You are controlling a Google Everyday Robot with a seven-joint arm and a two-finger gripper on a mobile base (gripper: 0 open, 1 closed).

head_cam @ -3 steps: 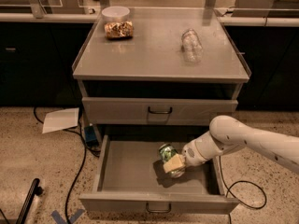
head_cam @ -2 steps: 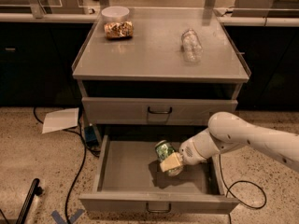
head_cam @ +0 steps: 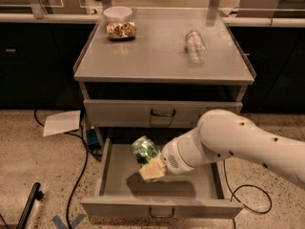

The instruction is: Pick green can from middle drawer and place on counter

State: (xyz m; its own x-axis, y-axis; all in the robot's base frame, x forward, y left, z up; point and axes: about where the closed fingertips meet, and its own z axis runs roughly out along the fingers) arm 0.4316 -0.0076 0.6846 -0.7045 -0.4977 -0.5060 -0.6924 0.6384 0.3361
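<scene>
Now my cream gripper [head_cam: 151,166], lower centre, clamps shiny patterned green can [head_cam: 144,149] above open grey metal middle drawer [head_cam: 202,194]; flat grey counter [head_cam: 157,56] upper centre.

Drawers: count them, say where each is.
2. The shut drawer sits under the counter; the open drawer is below it, the hand holding the can over it. More below may be hidden.
</scene>
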